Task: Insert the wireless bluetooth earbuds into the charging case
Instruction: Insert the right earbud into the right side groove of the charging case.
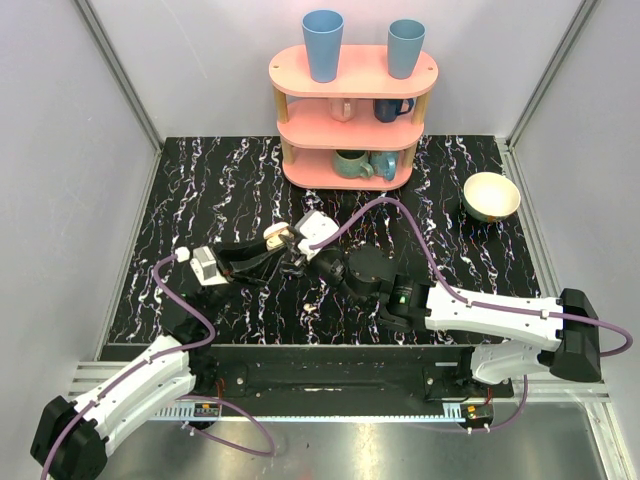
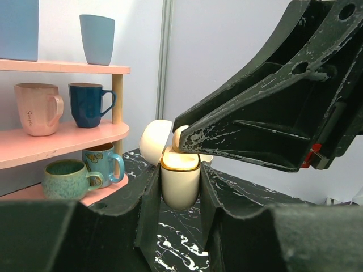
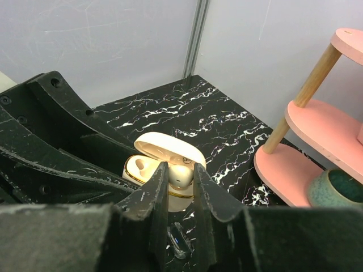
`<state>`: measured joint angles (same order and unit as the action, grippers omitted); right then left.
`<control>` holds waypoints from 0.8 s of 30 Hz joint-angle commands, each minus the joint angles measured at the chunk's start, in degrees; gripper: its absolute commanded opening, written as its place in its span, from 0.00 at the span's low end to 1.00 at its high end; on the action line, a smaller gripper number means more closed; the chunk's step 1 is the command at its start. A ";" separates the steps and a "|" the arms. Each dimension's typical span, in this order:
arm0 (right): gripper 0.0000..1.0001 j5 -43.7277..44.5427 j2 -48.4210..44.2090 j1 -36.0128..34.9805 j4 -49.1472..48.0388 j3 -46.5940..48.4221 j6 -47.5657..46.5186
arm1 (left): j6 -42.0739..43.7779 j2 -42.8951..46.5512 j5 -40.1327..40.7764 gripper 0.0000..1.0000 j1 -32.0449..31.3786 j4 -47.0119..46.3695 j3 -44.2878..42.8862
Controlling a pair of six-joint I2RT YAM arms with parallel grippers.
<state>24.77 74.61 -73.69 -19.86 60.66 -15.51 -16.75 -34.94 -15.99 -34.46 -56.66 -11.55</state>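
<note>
We are clamping the left gripper point(image 2: 179, 170) on the open charging case point(image 2: 180, 192) near the table's point(image 1: 200, 200) middle while the right gripper point(image 3: 180, 169) is pinching an earbud point(image 3: 181, 177) at its mouth, crowding the opening, with the mug shelf point(image 1: 360, 70) at the far edge and the bowl point(image 1: 491, 195) near the far right corner standing apart.

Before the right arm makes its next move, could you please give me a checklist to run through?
1. Case clamped in left gripper: ok.
2. Case upright: ok.
3. Lid open: ok.
4. Earbud held in right gripper: ok.
5. Earbud fully seated in case: cannot tell.
</note>
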 commanded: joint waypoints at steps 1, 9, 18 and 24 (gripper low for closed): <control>0.11 -5.44 0.36 -0.93 5.79 1.30 0.74 | 0.49 0.49 2.45 0.00 0.09 -5.74 -1.28; 0.36 -1.84 1.15 -0.93 5.79 2.53 2.32 | 0.76 0.40 2.36 0.00 0.09 -5.56 -1.02; 0.64 -1.66 -1.83 -1.02 3.51 1.39 3.38 | 2.51 1.89 4.21 0.00 0.09 -3.81 -0.14; 0.74 -0.08 -7.01 -1.02 0.44 -0.81 4.61 | 4.53 2.77 5.35 0.00 0.09 -1.87 0.12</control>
<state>24.27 72.55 -74.15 -16.99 61.06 -12.19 -14.28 -33.21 -12.97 -34.46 -55.57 -11.42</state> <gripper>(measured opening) 0.723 0.332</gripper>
